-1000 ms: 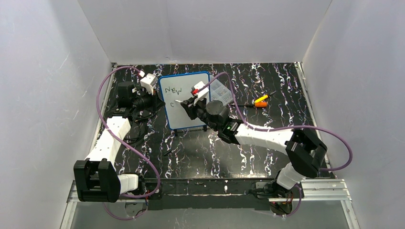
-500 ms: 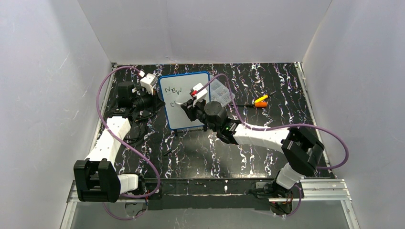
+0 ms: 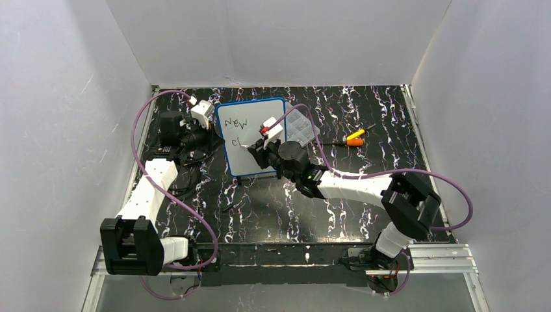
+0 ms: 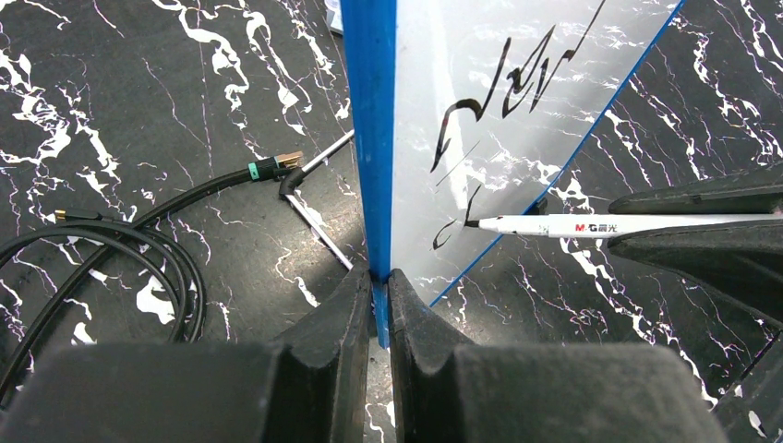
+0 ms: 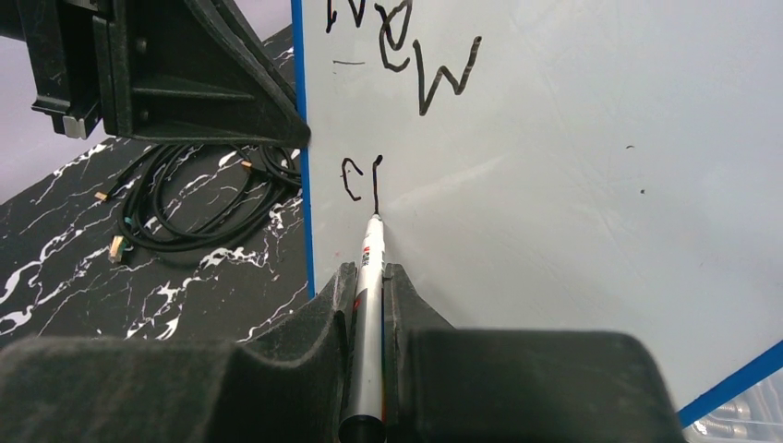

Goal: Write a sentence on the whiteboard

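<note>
The whiteboard (image 3: pixel 255 166), white with a blue frame, stands tilted on the black table. My left gripper (image 3: pixel 209 136) is shut on its left frame edge (image 4: pixel 369 138), with the jaws pinching the blue rim (image 4: pixel 377 281). My right gripper (image 3: pixel 258 151) is shut on a white marker (image 5: pixel 372 242), whose tip touches the board face (image 5: pixel 572 231). The sentence reads "New" (image 5: pixel 406 55) on the first line, with "C" and an upright stroke (image 5: pixel 360 180) on the second. The marker also shows in the left wrist view (image 4: pixel 591 224).
A clear plastic compartment box (image 3: pixel 300 127) lies behind the board's right edge. An orange and a yellow tool (image 3: pixel 355 138) lie to the right. Black cables (image 3: pixel 185 182) coil on the table left of the board, under the left arm.
The right gripper has moved the marker a little down the board. An upright stroke now follows the "C" on the second line. The left gripper has not moved.
</note>
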{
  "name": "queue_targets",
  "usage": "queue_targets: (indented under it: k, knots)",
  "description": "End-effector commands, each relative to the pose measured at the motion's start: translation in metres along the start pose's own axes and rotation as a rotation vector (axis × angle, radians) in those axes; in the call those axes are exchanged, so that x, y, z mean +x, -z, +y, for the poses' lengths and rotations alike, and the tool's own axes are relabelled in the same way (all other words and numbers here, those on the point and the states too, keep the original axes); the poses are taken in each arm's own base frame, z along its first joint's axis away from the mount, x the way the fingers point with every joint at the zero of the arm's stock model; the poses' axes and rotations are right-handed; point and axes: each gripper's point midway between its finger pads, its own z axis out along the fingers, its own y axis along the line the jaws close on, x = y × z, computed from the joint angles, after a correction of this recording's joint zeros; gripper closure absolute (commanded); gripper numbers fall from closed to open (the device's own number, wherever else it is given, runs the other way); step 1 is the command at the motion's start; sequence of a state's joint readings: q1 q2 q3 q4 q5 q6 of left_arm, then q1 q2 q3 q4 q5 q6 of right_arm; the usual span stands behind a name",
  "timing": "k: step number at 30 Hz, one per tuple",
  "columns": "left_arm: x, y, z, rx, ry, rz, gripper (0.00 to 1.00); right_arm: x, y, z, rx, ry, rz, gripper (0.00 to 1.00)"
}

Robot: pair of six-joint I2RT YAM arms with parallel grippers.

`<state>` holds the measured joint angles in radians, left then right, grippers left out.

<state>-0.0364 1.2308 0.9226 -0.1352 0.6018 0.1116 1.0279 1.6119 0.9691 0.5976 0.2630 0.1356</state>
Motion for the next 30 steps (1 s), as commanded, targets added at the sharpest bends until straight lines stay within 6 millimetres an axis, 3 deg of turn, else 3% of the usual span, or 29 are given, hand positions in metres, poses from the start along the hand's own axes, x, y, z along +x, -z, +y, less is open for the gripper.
queue_targets:
  k: [1,8,23,30]
  knots:
    - [-0.009,0.004,-0.006,0.017,-0.025,-0.034,1.0,-0.04,-0.001,-0.003,0.02,-0.034,-0.128,0.99]
    - [-0.01,0.005,-0.006,0.016,-0.025,-0.035,1.0,-0.049,0.003,-0.01,0.062,-0.033,-0.162,0.99]
    - [-0.01,0.005,-0.006,0.019,-0.026,-0.035,1.0,-0.011,0.011,-0.016,0.077,-0.051,-0.078,0.99]
    - [-0.01,0.005,-0.006,0.017,-0.025,-0.035,1.0,-0.043,0.02,-0.01,0.041,-0.067,-0.156,0.99]
